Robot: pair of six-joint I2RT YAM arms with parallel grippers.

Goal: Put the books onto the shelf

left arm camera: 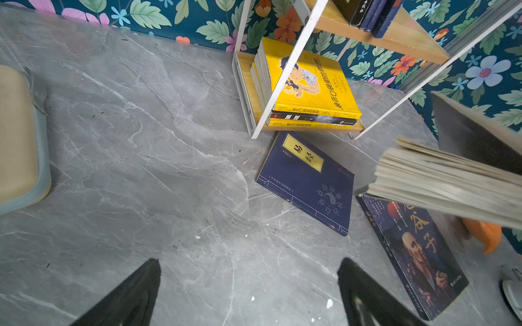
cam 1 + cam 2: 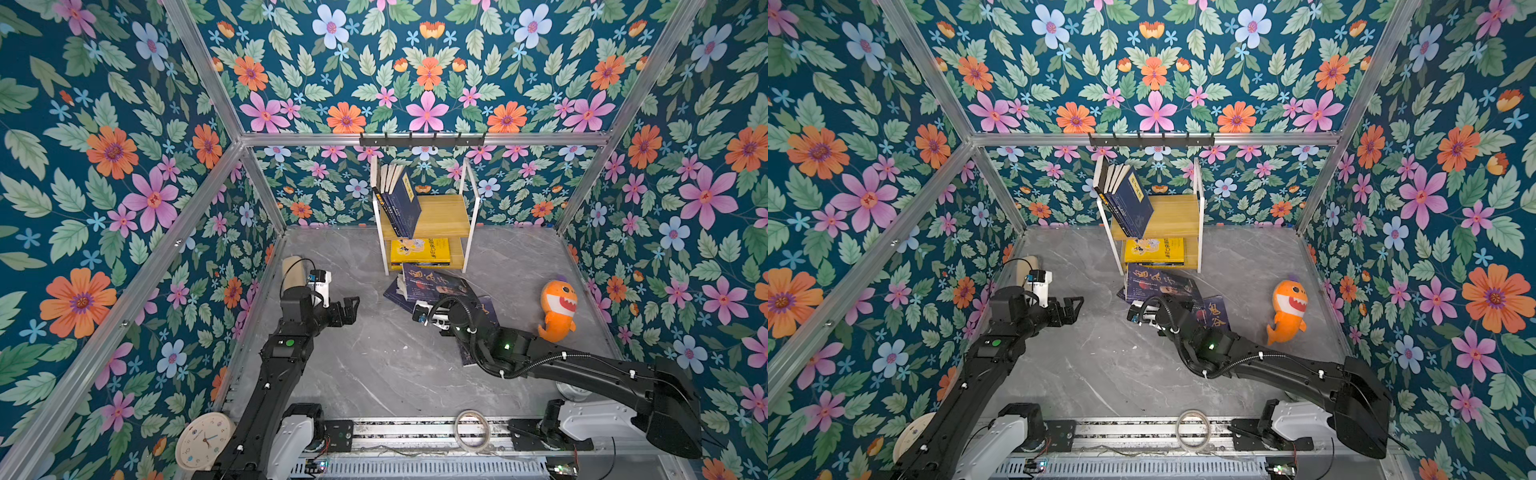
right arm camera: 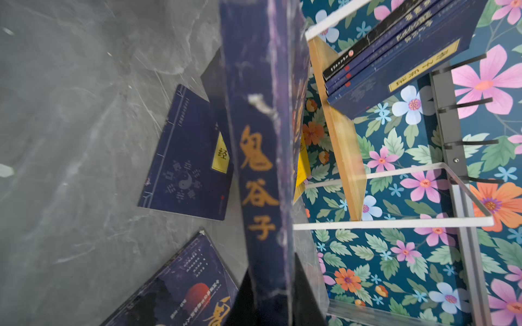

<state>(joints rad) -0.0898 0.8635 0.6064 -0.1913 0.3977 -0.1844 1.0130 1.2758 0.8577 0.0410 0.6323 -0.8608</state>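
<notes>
R gripper (image 3: 278,285) clamps dark book (image 3: 260,158), spine "鬼谷子". L gripper (image 1: 248,265) spread, empty. On tabletop (image 1: 141,146): navy book (image 1: 308,183) "易经". In shelf (image 2: 444,212): yellow book (image 1: 310,84) tops lower pile; navy books (image 2: 409,203) lean above.

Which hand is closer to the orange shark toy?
Right. In both top views the right hand, shut on a dark book, is left of the toy near the middle of the table; the left hand, open and empty, is even farther left.

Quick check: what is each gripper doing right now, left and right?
Left gripper: open, holding nothing.
Right gripper: closed on the dark book with gold spine lettering.
</notes>
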